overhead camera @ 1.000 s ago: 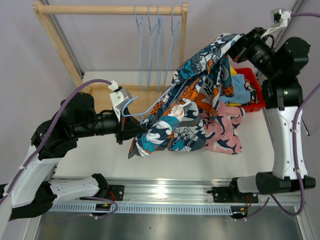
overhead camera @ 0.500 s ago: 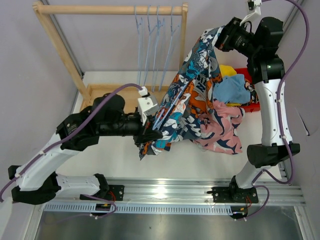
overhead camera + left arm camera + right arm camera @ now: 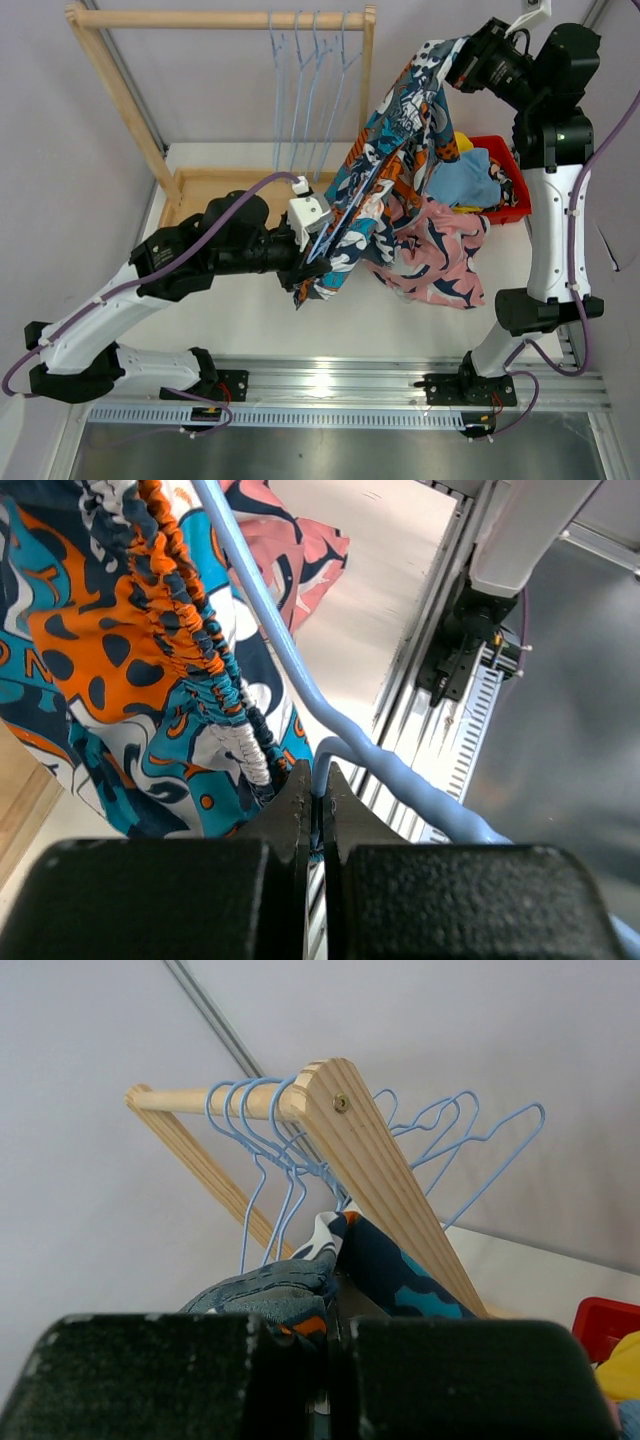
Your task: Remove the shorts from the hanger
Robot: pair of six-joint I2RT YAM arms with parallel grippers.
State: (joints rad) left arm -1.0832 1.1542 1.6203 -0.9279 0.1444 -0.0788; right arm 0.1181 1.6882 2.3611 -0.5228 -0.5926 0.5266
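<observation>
A robotics lab bench: white-and-black robot arms (image 3: 95, 322) bolted to a silver aluminium rail (image 3: 330, 382), white tabletop (image 3: 240, 322), bare grey walls (image 3: 50, 150).

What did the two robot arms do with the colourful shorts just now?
The left gripper, shut on the blue hanger, slid rightward. The right gripper, shut on the patchwork shorts, shifted them a little, at about the same height. Both grips stayed shut; the pink shorts and the red bin stayed put.

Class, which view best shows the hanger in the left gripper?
Left wrist: the blue hanger runs plainly into the shut left gripper. Top external shows a sliver amid the patchwork shorts; right wrist, none.
</observation>
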